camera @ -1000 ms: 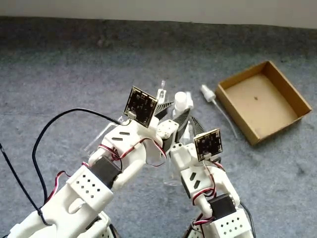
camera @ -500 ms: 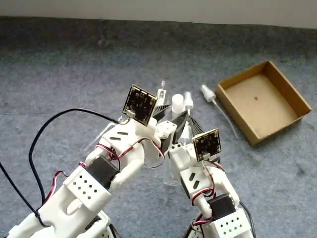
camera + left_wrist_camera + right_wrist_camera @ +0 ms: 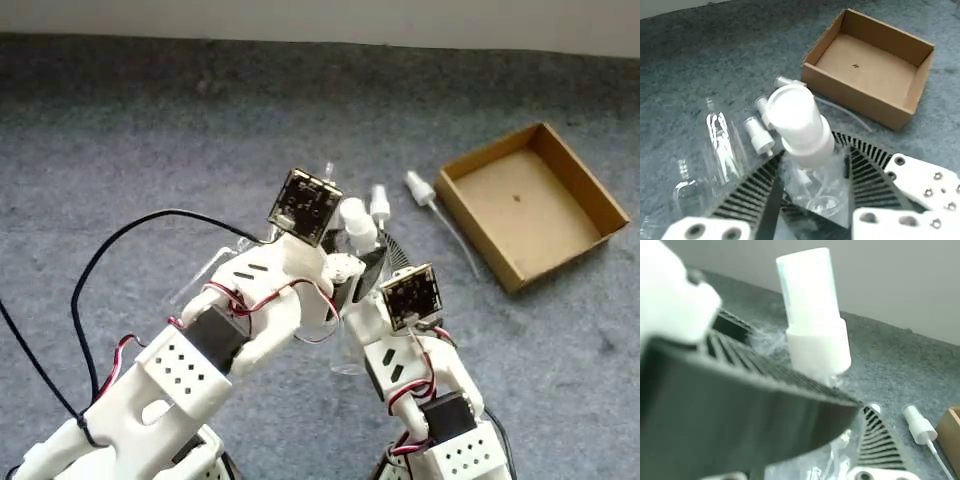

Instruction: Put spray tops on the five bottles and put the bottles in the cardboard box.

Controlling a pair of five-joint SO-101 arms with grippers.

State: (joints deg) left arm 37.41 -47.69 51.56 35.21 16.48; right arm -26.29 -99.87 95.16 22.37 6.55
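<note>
Over on the left, spare bottles [image 3: 720,142] of clear plastic are lying on their sides on the grey carpet [image 3: 150,150], partly tucked behind the left arm. That arm is leaning in toward the middle. The left gripper [image 3: 812,165] is part open around the top of a clear bottle [image 3: 815,192], with one of its black ribbed fingers [image 3: 755,192] on each side. The bottle is standing roughly upright, tilted a little, and a white spray top [image 3: 357,220] is sitting on its neck, poking up above the fingers. Just past it, loose spray tops [image 3: 759,134] are lying on the carpet between the spare bottles and the box. Among them a tubed spray top [image 3: 420,188] is lying just beside the box's near wall, its long thin tube trailing along it. The right gripper [image 3: 372,265] is sitting right against the same bottle from the other side, below the spray top; whether it is gripping or only alongside, I cannot tell. Farthest right, the cardboard box [image 3: 530,205] is resting open side up on the carpet, well apart from the held bottle.
</note>
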